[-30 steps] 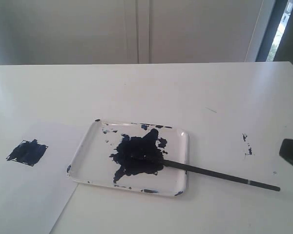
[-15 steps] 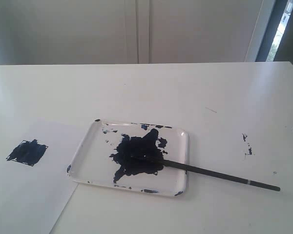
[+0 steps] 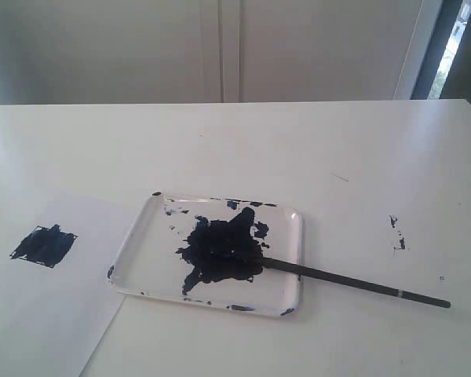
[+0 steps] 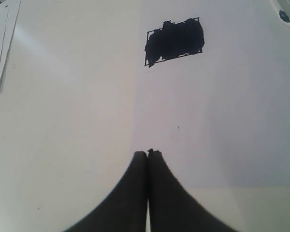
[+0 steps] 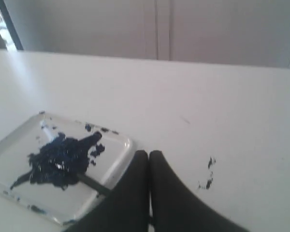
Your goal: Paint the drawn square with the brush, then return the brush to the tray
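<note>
White table (image 3: 337,141) is stretching across the whole exterior view, with pale cabinet doors standing behind it. At the far left a paper sheet (image 3: 39,322) is lying flat. On it the drawn square (image 3: 44,246) is showing as a ragged dark blue patch, nearly filled, with a thin strip of outline peeking out along one side in my left wrist view. My left gripper (image 4: 148,154) is hanging over bare paper, well apart from that patch, its fingers pressed together on nothing.

Moving right, the tray (image 3: 145,255) is sitting against the sheet's edge; I cannot tell whether it is touching or overlapping it. A big blue-black paint blot (image 3: 220,251) is spreading over its middle. The brush (image 3: 345,280) is lying with its dark tip in that blot. Its handle is crossing the tray's right rim and running out over the table, its long axis going left to right and slanting a little toward the camera.

Farther right, a few paint specks (image 3: 396,236) are marking the table. My right gripper (image 5: 149,155) is hovering out on that side, fingers together and empty, outside the exterior view. I am judging both steps as done. If the brush needs seating fully inside, its free end is pointing toward my right arm, the nearer one.
</note>
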Robot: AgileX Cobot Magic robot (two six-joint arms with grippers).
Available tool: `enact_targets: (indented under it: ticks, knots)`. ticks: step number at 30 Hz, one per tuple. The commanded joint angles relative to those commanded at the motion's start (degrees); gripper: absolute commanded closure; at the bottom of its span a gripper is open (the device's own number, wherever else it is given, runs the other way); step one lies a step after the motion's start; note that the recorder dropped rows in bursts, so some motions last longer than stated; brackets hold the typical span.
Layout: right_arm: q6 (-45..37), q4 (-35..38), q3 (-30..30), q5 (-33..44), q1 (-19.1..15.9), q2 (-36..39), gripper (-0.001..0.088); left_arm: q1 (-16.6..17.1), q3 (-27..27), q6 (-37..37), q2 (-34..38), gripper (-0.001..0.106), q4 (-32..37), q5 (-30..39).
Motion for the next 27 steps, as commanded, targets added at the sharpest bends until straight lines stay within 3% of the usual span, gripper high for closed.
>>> enact_targets:
  ticks: [3, 6, 9, 11, 17, 21, 25, 27]
  knots:
    - [-0.73, -2.30, 0.00, -2.76, 0.00, 0.00, 0.0868, 0.00, 0.00, 0.00, 0.00, 0.105, 0.00, 0.00]
    - [0.13, -16.25, 0.63, -9.06, 0.11, 0.05, 0.0868, 0.00, 0.00, 0.00, 0.00, 0.105, 0.00, 0.00]
    - [12.72, -28.53, 0.74, -13.80, 0.11, 0.15, 0.0868, 0.00, 0.00, 0.00, 0.00, 0.105, 0.00, 0.00]
    - [16.83, -28.54, 0.74, -17.67, 0.11, 0.15, 0.0868, 0.00, 0.00, 0.00, 0.00, 0.105, 0.00, 0.00]
    - [16.83, -25.77, 0.63, -29.03, 0.11, 0.33, 0.0868, 0.00, 0.00, 0.00, 0.00, 0.105, 0.00, 0.00]
    - [16.83, -28.37, 0.74, -39.54, 0.11, 0.71, 0.0868, 0.00, 0.00, 0.00, 0.00, 0.105, 0.00, 0.00]
    - [17.75, -37.25, 2.95, -50.24, -0.01, 1.46, 0.0868, 0.00, 0.00, 0.00, 0.00, 0.105, 0.00, 0.00]
    - [23.25, -42.60, 5.24, -52.44, -0.01, 1.46, 0.0868, 0.00, 0.00, 0.00, 0.00, 0.105, 0.00, 0.00]
